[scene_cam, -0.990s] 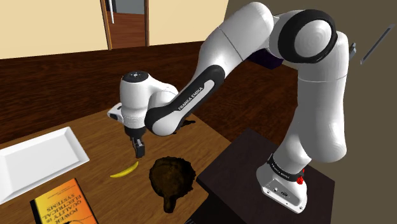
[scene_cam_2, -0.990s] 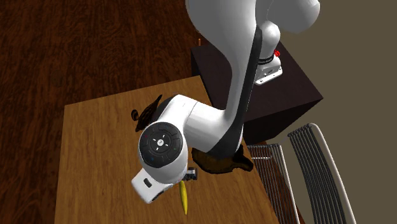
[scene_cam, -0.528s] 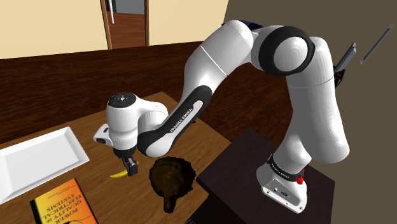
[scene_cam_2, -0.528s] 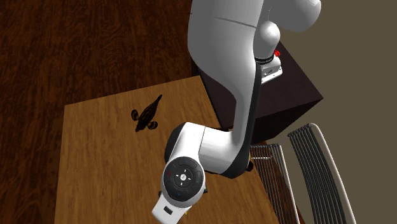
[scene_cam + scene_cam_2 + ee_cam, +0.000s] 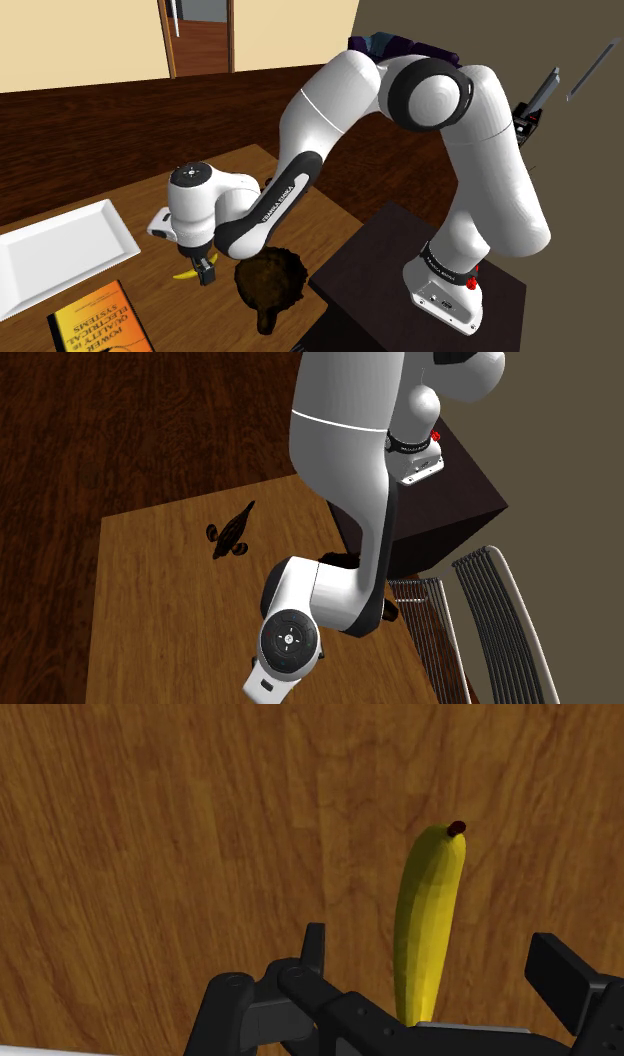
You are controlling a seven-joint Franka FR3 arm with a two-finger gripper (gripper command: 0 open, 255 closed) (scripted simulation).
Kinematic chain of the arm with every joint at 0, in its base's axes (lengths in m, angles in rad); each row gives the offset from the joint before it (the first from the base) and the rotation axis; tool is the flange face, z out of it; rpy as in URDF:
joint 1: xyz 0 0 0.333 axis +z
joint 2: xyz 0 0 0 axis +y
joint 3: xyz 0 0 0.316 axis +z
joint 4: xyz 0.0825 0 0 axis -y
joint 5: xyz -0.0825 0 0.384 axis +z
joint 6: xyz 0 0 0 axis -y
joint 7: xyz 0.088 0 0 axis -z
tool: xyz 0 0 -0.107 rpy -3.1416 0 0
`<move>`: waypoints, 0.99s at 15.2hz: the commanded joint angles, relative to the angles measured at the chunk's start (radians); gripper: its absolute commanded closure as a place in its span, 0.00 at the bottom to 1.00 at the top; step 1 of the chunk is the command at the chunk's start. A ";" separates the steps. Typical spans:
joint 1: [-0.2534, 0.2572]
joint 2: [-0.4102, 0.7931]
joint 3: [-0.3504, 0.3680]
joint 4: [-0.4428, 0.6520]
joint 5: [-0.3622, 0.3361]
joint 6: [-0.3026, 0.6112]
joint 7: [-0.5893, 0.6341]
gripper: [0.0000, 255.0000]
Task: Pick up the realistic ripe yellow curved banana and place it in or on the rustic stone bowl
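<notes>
Over the last second we have brought the hand [image 5: 207,272] down from well above the counter [image 5: 150,824] to the banana [image 5: 428,919]. In the last half second it has only sunk a little lower. From the wrist, the hand is open: its fingers [image 5: 558,969] stand apart with the banana lying flat between them, neither plainly touching it. The banana rests on the counter just beside the dark, rough bowl [image 5: 270,280], on the shoulder view's left. We judge the descent about done. Closing on the fruit comes next, then a short lift across to the bowl.
</notes>
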State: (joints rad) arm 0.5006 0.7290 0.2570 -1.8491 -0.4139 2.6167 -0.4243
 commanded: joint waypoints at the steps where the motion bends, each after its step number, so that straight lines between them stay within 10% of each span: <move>1: 0.001 0.003 -0.001 0.001 -0.001 0.003 0.001 0.00; 6: 0.001 0.003 -0.001 0.001 -0.001 0.003 0.001 0.00; 7: 0.001 0.003 -0.001 0.001 -0.001 0.003 0.001 1.00; 15: 0.001 0.003 -0.001 0.001 -0.001 0.003 0.001 1.00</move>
State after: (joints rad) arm 0.5013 0.7322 0.2556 -1.8479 -0.4151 2.6193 -0.4237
